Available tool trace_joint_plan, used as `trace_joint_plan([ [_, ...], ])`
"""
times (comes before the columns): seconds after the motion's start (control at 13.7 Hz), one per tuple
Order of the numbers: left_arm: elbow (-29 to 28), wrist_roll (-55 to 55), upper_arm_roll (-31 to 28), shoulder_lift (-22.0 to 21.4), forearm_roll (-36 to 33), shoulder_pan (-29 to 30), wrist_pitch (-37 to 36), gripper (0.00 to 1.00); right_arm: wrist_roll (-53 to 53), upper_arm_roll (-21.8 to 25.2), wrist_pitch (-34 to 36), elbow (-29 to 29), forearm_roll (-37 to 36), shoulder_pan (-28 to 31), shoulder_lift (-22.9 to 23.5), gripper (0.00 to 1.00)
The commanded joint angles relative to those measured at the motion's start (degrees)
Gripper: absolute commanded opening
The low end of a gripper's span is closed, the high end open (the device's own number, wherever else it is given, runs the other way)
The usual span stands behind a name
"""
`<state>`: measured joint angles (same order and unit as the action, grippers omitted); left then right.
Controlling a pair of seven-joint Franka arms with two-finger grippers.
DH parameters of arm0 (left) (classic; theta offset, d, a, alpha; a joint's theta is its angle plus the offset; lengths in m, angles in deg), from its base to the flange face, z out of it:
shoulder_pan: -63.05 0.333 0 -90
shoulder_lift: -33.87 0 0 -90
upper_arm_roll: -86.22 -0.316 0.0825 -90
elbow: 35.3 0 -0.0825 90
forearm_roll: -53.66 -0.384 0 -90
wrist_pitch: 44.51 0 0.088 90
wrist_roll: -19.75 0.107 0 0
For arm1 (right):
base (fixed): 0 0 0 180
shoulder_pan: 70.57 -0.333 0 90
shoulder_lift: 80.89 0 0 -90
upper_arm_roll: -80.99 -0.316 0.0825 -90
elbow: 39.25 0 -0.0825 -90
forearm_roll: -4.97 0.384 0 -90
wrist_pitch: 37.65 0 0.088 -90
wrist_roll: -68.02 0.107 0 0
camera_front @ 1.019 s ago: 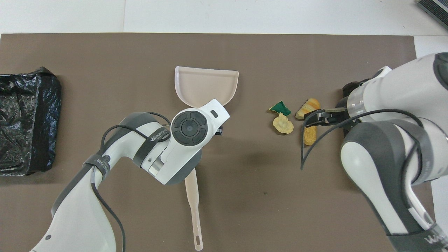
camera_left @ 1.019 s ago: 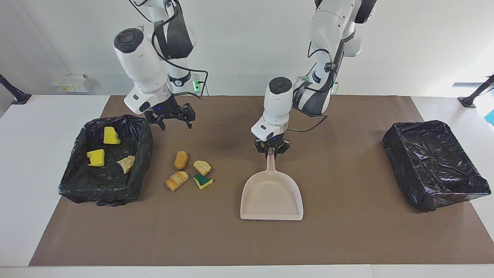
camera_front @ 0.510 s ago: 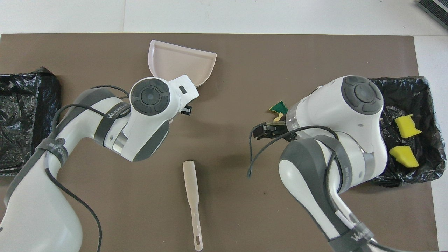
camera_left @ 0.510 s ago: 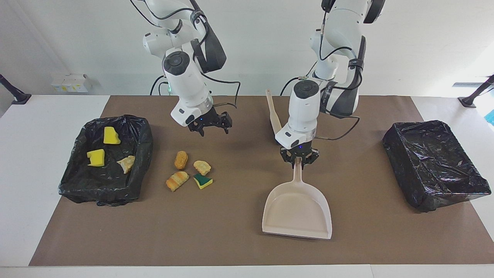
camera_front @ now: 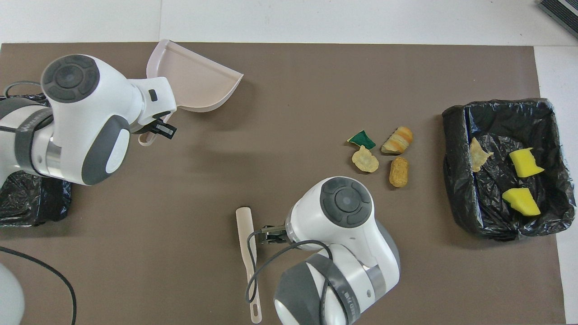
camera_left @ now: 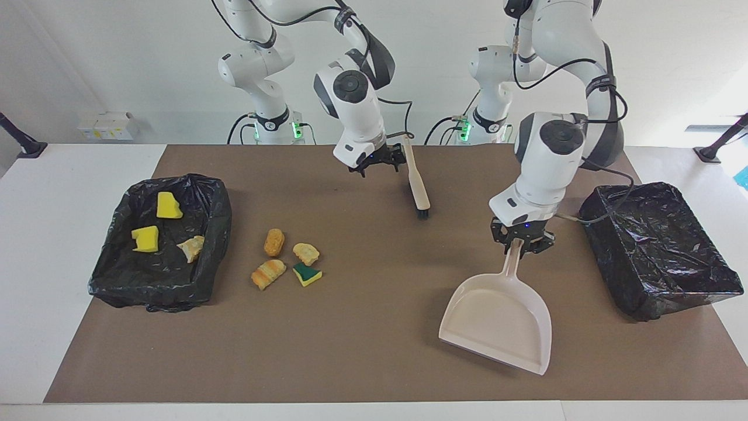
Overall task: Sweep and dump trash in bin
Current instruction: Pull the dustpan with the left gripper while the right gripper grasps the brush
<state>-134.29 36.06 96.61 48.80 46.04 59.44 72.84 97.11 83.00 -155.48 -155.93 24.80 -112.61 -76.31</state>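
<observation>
left gripper (camera_left: pixel 522 241) clamped on dustpan (camera_left: pixel 499 320)

No complete text, label, brand, number or sign can be read. White lettering is printed on a grey band of the right arm (camera_front: pixel 356 295) in the overhead view, below the right tool, but it cannot be made out.
</observation>
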Motion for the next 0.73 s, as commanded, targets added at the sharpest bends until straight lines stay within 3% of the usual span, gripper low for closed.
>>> trace_joint_plan([
  [0.0, -0.5, 15.0, 0.6, -2.2, 3.5, 4.3, -3.8, 0.00, 7.8, 0.4, -5.0, -3.4, 1.8, -7.7, 0.1, 1.00],
  [0.15, -1.5, 25.4, 0.5, -3.2, 5.3, 7.6, -6.4, 0.00, 8.4, 0.4, -10.9, -7.1, 1.8, -12.5, 0.9, 1.00],
  [0.44, -5.6, 42.1, 0.4, -5.4, 5.4, 11.2, -6.2, 0.00, 8.4, 0.4, -12.0, -8.0, 0.8, -15.4, 2.7, 1.00],
  [0.51, -6.0, 46.7, 0.4, -5.5, 5.4, 12.1, -6.0, 0.00, 8.4, 0.4, -11.8, -7.7, 0.5, -15.5, 2.8, 0.83],
  [0.66, -8.2, 54.1, 0.4, -6.7, 5.4, 13.1, -5.2, 0.00, 8.4, 0.4, -10.9, -7.5, -3.0, -15.5, 2.8, 0.77],
])
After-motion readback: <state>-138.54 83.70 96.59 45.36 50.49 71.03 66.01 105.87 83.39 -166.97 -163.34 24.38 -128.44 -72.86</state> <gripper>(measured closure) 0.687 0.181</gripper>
